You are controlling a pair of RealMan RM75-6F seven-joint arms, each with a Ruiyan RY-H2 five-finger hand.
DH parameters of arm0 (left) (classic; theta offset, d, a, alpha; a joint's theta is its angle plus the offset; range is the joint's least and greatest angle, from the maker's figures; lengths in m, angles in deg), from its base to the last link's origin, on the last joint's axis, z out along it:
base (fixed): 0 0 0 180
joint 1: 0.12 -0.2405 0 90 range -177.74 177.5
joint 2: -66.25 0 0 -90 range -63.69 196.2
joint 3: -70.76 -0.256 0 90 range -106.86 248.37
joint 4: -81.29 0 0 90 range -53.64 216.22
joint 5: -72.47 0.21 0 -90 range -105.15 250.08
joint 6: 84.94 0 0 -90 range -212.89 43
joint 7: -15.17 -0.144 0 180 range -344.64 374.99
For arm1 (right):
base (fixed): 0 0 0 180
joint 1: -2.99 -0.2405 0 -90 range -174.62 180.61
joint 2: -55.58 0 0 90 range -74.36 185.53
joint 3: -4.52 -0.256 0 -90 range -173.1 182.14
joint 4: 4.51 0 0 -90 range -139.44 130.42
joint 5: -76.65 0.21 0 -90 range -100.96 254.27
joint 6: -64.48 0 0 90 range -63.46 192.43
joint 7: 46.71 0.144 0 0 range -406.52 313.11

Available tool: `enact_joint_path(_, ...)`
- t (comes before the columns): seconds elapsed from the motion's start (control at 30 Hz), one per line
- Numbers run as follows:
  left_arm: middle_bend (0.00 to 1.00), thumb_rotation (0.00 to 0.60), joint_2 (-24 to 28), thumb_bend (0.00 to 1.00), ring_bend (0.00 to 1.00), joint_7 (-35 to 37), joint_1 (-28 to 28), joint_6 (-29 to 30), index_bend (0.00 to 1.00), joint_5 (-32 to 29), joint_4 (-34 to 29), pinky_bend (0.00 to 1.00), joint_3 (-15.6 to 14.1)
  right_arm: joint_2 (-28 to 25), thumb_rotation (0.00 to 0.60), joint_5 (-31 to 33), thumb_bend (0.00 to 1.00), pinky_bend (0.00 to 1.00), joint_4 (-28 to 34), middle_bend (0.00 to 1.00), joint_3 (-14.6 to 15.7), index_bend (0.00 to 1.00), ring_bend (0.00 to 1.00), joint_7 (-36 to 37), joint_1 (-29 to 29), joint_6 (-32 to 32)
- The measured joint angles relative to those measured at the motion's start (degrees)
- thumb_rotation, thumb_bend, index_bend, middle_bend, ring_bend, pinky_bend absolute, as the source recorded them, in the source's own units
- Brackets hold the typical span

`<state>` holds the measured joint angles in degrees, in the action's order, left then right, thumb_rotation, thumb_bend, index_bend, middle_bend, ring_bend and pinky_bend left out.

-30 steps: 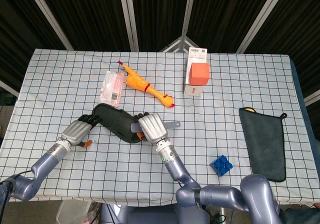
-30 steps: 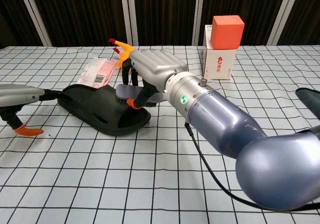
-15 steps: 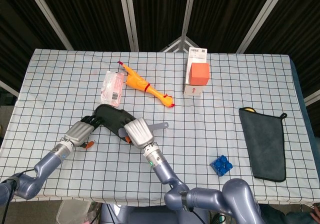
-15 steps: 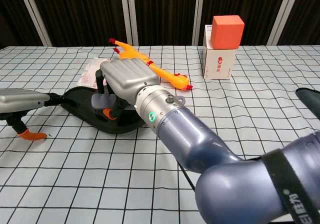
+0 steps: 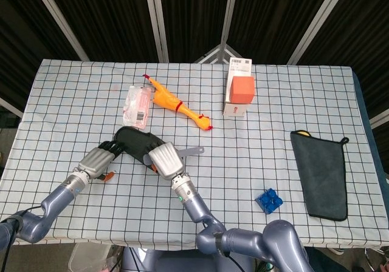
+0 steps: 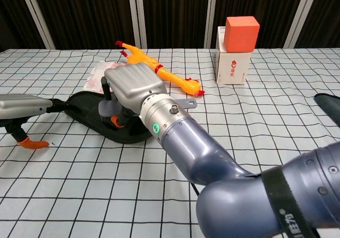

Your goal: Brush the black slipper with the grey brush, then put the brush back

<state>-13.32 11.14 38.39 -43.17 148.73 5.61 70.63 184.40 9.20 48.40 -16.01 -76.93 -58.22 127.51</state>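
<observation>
The black slipper (image 5: 135,143) (image 6: 87,109) lies on the checked cloth left of centre. My left hand (image 5: 97,159) (image 6: 24,106) holds its heel end with fingers on the rim. My right hand (image 5: 164,160) (image 6: 130,86) grips the grey brush over the slipper's toe end. The brush's grey handle (image 5: 192,150) (image 6: 185,103) sticks out to the right, and its head (image 6: 109,109) shows under the hand, against the slipper.
A rubber chicken (image 5: 176,105) and a pink packet (image 5: 137,105) lie behind the slipper. Farther right stand an orange block on a white box (image 5: 239,95), a dark towel (image 5: 321,172) and a blue toy brick (image 5: 268,200). An orange bit (image 6: 32,143) is the tip of my left thumb.
My right hand has carried the brush leftward along the slipper, from the toe toward the middle. The left hand and the slipper have stayed nearly still.
</observation>
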Motion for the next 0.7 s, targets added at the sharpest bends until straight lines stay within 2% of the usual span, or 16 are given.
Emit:
enact_joint_path(0.33, 0.0, 0.6, 0.13, 0.51, 0.0, -0.82, 0.08, 0.11, 0.0, -0.36, -0.53, 0.0, -0.16, -2.02, 0.6, -0.24, 0.86, 0.77, -1.8, 0.79, 0.85, 0.89, 0.66, -1.34, 2.03, -1.3)
enact_joint_path(0.7, 0.0, 0.6, -0.26, 0.51, 0.0, -1.46, 0.46, 0.01, 0.0, -0.9, -0.77, 0.0, 0.06, -2.76, 0.6, -1.32, 0.87, 0.77, 2.91, 0.79, 0.82, 0.89, 0.66, -2.44, 2.49, -0.71)
